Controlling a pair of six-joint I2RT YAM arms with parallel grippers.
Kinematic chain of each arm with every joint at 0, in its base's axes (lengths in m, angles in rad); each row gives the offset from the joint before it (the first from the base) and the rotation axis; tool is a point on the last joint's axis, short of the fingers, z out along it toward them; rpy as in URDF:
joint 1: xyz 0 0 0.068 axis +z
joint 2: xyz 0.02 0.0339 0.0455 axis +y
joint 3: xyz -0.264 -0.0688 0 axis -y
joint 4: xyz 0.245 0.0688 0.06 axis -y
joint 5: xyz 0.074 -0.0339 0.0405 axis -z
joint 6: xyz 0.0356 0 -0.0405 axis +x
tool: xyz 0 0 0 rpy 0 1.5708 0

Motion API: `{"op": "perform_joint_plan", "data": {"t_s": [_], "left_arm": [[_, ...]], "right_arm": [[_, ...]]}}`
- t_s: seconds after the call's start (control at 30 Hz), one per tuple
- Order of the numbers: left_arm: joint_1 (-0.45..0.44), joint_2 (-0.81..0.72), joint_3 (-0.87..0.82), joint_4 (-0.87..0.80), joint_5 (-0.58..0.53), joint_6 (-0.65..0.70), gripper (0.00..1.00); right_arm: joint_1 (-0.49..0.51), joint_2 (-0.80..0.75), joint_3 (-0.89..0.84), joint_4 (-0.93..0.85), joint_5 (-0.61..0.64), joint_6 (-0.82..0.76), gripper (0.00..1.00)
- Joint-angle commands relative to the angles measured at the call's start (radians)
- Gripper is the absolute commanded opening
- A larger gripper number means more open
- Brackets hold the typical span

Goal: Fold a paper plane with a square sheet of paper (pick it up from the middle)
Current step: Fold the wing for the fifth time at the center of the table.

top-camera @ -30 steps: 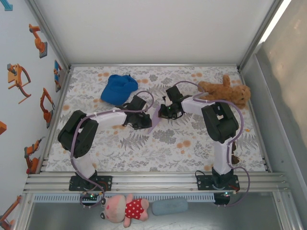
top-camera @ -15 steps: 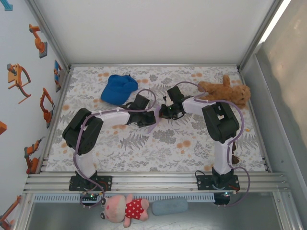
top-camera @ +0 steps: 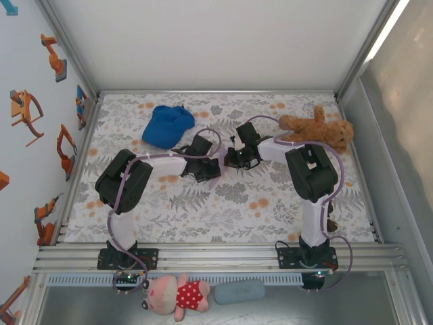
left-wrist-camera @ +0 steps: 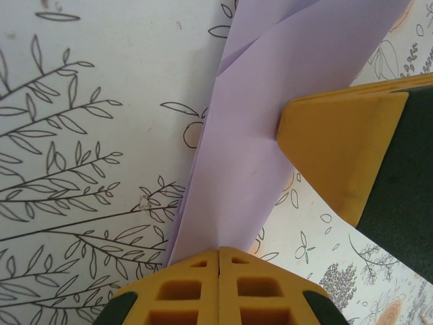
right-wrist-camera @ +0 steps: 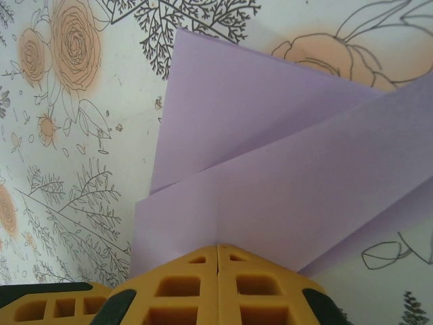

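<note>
1. The square sheet of paper (right-wrist-camera: 270, 169), already creased into overlapping lavender layers, sits between the two arms over the middle of the tabletop (top-camera: 203, 210); you cannot tell whether it rests on the surface or is lifted just clear
2. The left gripper (left-wrist-camera: 220, 254) has its jaws pressed together on one narrow end of the paper, and the right gripper (right-wrist-camera: 217, 249) has its jaws closed on the edge of the wider folded flap, the pads meeting with only paper between them
3. Treat the sheet as almost weightless and limp: judged by its thinness, it gives you no load to feel and will likely sag or twist wherever it is unsupported
4. Expect it to be fragile under tension, so pulling the arms apart would probably tear it or drag a crease out of line
5. Take hold where the layers overlap near the centre fold, since that part looks stiffest, and pinch well in from the edge because the smooth surface may slip
</note>
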Motion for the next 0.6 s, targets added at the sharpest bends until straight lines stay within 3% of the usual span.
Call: {"op": "perform_joint_plan", "data": {"t_s": [0.0, 0.57], "left_arm": [[-0.009, 0.009, -0.026, -0.106, 0.019, 0.009, 0.06], [-0.031, -0.119, -0.179, -0.14, 0.025, 0.068, 0.06]], "right_arm": [[-0.017, 0.037, -0.036, -0.063, 0.081, -0.002, 0.04], [-0.029, 0.073, -0.045, -0.112, 0.133, -0.009, 0.03]]}}
